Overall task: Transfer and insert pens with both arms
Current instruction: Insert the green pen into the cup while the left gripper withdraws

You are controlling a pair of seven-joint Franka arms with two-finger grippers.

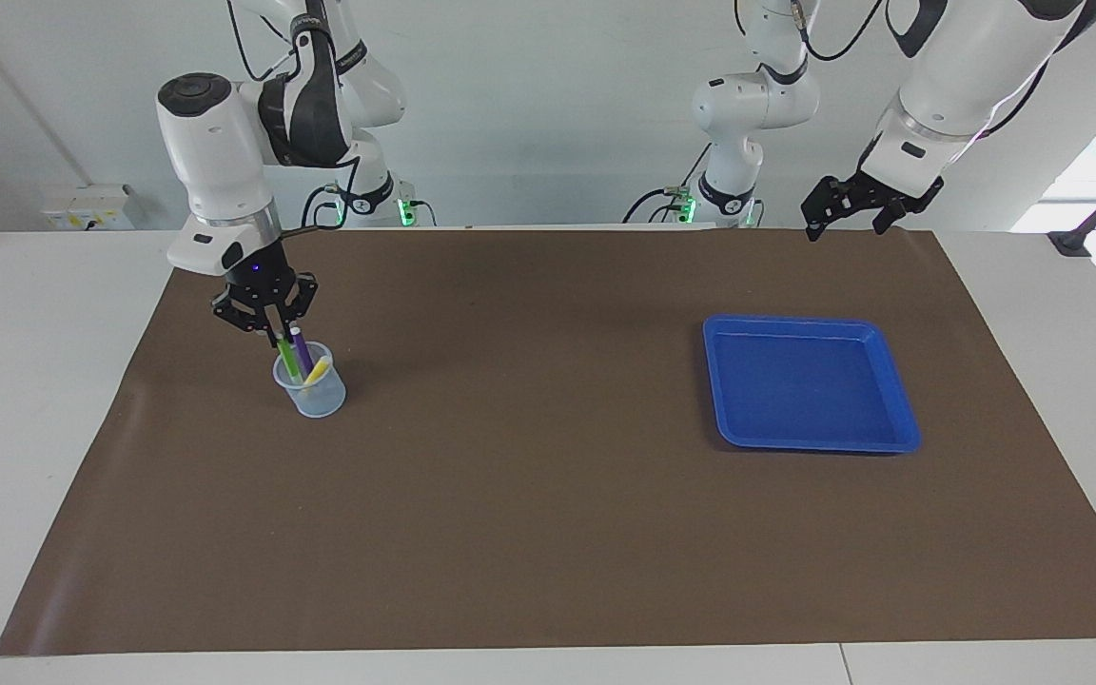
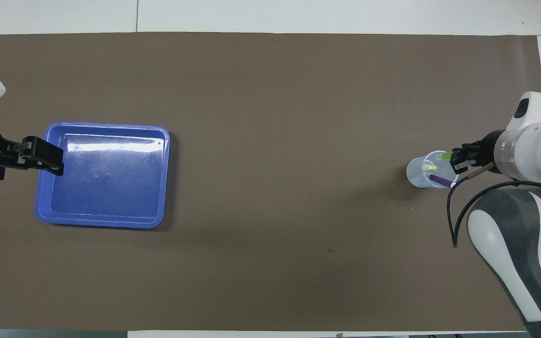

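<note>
I am looking down at a brown mat (image 2: 270, 141) covering the bench (image 1: 44, 400). In the overhead view, a clear plastic cup (image 2: 423, 171) is standing at about three o'clock, toward the right arm's end. Two pens are sitting in it, leaning against the rim: the yellow pen and the purple pen.

My right tool (image 1: 278, 333) is hanging directly over the cup, its fingertips pressed together on the top end of the green pen (image 1: 283, 354). In the facing view the purple pen (image 1: 301, 350) and yellow pen (image 1: 319, 369) are leaning beside it, free of the tool.

A blue tray (image 2: 106, 220) is lying at about nine o'clock in the overhead view, toward the left arm's end, with no pens in it. My left tool (image 1: 845, 221) is moving high in the air over the tray's edge, its fingers spread apart and gripping nothing.
</note>
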